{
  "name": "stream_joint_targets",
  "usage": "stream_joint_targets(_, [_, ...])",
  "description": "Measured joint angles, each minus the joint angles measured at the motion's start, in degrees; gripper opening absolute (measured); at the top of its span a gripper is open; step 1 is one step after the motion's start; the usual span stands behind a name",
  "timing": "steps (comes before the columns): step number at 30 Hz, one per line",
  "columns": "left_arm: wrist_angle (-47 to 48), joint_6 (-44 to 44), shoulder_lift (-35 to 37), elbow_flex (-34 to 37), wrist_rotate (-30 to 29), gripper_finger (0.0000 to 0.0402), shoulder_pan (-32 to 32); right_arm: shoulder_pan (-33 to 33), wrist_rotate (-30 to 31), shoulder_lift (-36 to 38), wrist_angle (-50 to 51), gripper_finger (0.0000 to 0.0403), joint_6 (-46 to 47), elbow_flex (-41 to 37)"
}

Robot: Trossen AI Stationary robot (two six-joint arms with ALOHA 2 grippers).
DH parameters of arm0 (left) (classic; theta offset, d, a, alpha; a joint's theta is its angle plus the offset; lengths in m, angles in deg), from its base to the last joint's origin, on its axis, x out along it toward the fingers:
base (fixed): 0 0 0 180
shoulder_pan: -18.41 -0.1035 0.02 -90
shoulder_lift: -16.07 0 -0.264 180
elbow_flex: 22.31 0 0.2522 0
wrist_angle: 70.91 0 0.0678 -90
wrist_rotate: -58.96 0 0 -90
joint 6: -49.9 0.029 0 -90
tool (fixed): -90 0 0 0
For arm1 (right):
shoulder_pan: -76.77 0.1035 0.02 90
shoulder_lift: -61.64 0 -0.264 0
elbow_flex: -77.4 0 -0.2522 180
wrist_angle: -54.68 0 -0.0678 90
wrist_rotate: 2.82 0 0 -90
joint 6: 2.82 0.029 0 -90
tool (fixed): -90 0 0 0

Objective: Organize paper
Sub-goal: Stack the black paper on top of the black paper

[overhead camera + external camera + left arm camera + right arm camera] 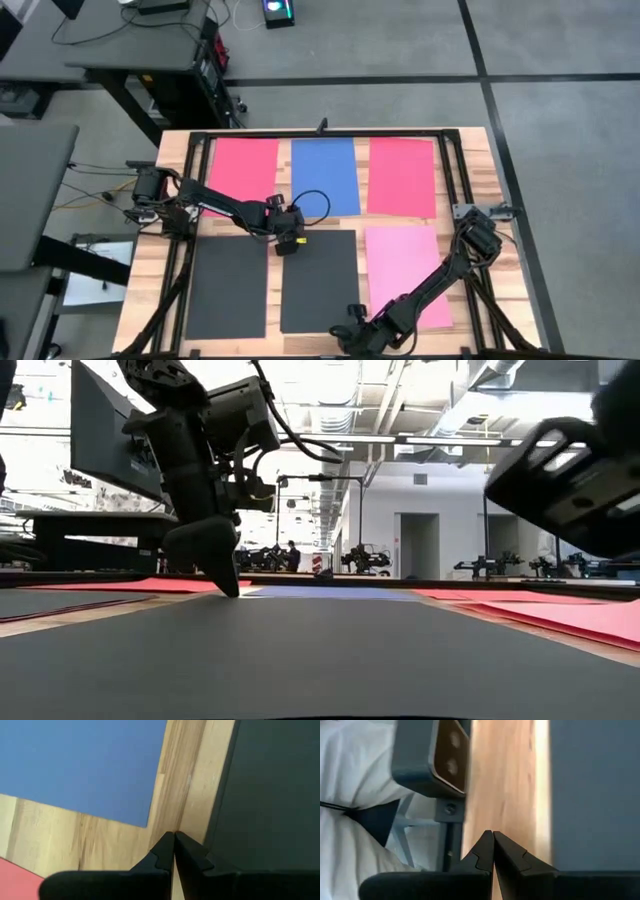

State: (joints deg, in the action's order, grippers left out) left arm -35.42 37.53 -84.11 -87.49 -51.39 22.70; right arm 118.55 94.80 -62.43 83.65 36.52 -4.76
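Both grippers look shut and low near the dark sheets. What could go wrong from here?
1. The left gripper, shut, sits at the corner of the middle black sheet; pushing may crumple it instead of lifting.
2. Its tip is close to the blue sheet, so a sweep might knock it askew.
3. The right gripper, shut, hovers at the table's near edge beside that black sheet; a nudge might slide it off.

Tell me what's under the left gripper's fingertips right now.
Bare wooden tabletop, in the gap between the flat blue paper sheet and the dark grey paper sheet. The shut left gripper grips no sheet. The spot directly beneath its tips is hidden.
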Motion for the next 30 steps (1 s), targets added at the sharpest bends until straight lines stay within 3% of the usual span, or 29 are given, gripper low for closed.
stream_joint_targets(30, [3.03,-3.32,0.28,0.15,9.3,0.0,1.44,-1.9,3.94,0.11,3.71,0.0,0.76,0.0])
